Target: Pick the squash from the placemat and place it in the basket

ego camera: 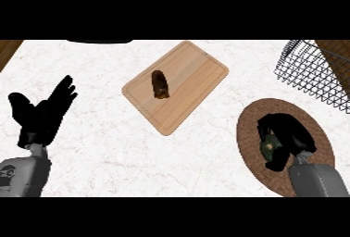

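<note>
A dark green squash [269, 146] lies on the round brown placemat [250, 124] at the lower right. My right hand [290, 133] is curled over it, thumb on its near side and fingers on its far side, hiding most of it. The black wire basket [311, 74] stands at the upper right, past the placemat. Over at the left, my left hand [42, 113] rests open, fingers up and holding nothing.
A wooden cutting board [184, 92] lies tilted in the middle of the white marble counter, with a dark brown item [159, 84] on it. A dark object [100, 41] sits at the counter's far edge.
</note>
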Tool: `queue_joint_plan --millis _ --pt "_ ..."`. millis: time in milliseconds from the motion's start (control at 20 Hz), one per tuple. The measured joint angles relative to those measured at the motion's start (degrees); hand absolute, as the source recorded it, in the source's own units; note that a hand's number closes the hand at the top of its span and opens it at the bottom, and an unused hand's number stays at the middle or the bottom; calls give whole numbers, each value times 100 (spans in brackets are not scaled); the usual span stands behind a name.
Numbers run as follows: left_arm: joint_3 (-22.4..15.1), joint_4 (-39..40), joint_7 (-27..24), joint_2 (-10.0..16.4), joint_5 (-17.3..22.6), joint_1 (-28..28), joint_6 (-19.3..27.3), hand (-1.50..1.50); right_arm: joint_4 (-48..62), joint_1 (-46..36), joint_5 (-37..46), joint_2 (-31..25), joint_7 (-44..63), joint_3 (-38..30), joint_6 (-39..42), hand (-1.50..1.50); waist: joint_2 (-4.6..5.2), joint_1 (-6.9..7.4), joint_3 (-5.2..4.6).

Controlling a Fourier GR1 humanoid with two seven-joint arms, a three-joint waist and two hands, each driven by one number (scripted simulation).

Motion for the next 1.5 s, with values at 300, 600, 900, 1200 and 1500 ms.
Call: queue_joint_plan --millis 300,600,900,1200,1500 --pt "-37 63 -37 -41 -32 -20 2 0 -213 -346 -784 693 1636 661 -543 150 46 113 123" --pt "6 174 -56 -23 -60 -106 40 0 -916 -755 -1916 995 2469 1566 -2169 150 55 108 192" --pt "76 48 -36 5 -33 34 45 0 -1723 -1568 -1434 1065 4155 2316 -3129 150 44 35 196" --pt "129 123 -64 30 -41 -5 23 0 -2101 -2664 -795 1080 5631 2098 -2747 150 53 -22 197" --pt "101 53 -51 -33 -72 45 31 0 -1696 -3741 -817 749 5729 1149 -2278 150 68 -14 200"
